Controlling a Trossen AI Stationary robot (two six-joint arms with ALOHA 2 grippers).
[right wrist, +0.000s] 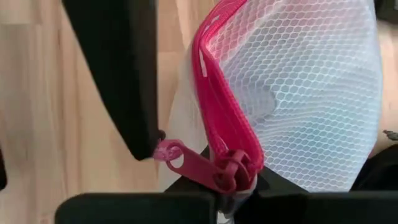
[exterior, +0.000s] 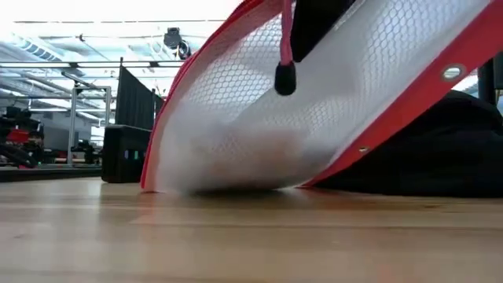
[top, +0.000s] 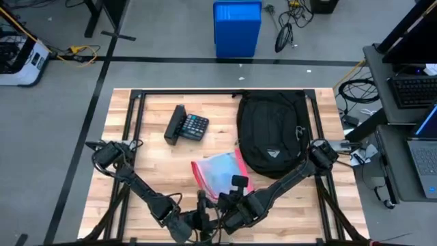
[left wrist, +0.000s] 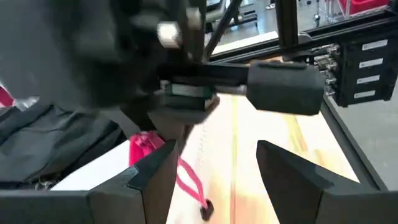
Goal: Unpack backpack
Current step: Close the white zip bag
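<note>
I have the table [top: 143, 198] under both arms; the backpack [top: 272, 133] lies flat on it, beyond my right gripper [top: 232, 203] and touching the far corner of the pouch [top: 220, 171]. The backpack looks soft and saggy, bulky but probably not heavy; I judge the fabric will collapse under a pinch, so a strap, the top handle or a zip pull is the place to take it, not the smooth face. The pouch is a light mesh thing with pink trim, limp; my right gripper is clamped on its zipper end [right wrist: 233, 168], one corner lifted. My left gripper [left wrist: 214, 180] sits just beside the right, fingers spread, holding nothing. A calculator [top: 188, 126] lies well off.
</note>
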